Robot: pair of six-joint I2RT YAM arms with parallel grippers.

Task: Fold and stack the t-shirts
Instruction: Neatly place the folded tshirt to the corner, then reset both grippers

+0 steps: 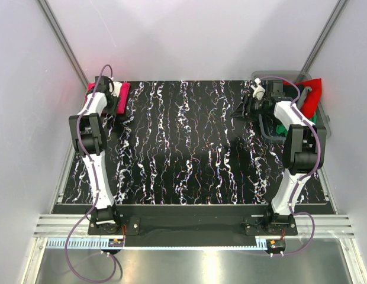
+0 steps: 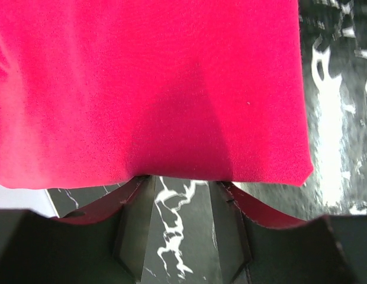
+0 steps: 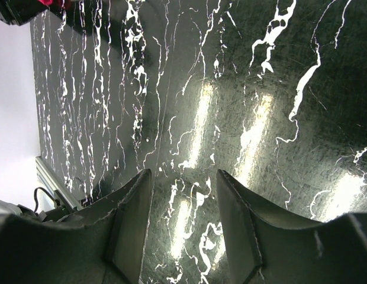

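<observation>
The left arm [image 1: 92,142] reaches to the far left corner, and the left gripper [image 2: 180,180] points down with its fingers apart. The right arm [image 1: 299,142] stretches far right, and the right gripper [image 3: 183,174] is also spread, holding nothing.

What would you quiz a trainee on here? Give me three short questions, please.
1. True or false: the right gripper grips a shirt.
2. What colour is the t-shirt at the left gripper? A green, B pink, C black.
3. Fill in: the red cloth sits in the grey ____.
Key: 1 false, it is open over the table; 2 B; 3 bin.
</observation>
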